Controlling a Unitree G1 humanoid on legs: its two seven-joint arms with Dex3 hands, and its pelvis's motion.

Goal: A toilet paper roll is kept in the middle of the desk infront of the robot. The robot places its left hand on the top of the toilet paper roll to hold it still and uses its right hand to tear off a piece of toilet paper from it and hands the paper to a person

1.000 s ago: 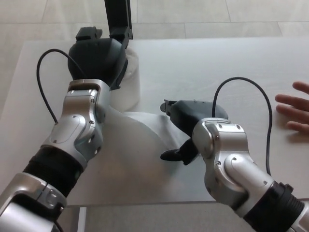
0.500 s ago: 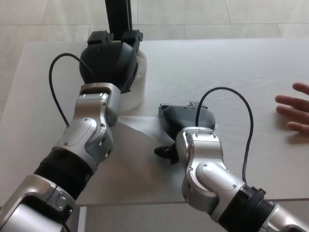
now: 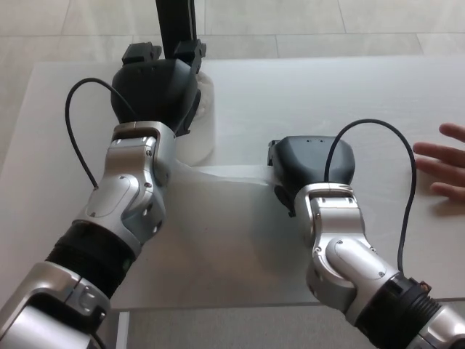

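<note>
The white toilet paper roll (image 3: pixel 201 122) stands at the middle-left of the white desk (image 3: pixel 341 94). My left hand (image 3: pixel 155 89) lies on top of it, fingers draped over its far side, covering most of it. A strip of paper (image 3: pixel 232 174) runs from the foot of the roll rightward, flat and stretched, into my right hand (image 3: pixel 312 163). That hand is seen from the back; the strip's end disappears under it and it looks closed on the paper. Its fingertips are hidden.
A person's open hand (image 3: pixel 443 161) rests on the desk at the right edge. A black upright post (image 3: pixel 174 25) stands just behind the roll. Black cables loop off both wrists. The desk's near edge runs just below my forearms.
My right hand has moved right and a little away from me, drawing the paper strip out longer and flatter. The left hand stays on the roll, shifted slightly left.
</note>
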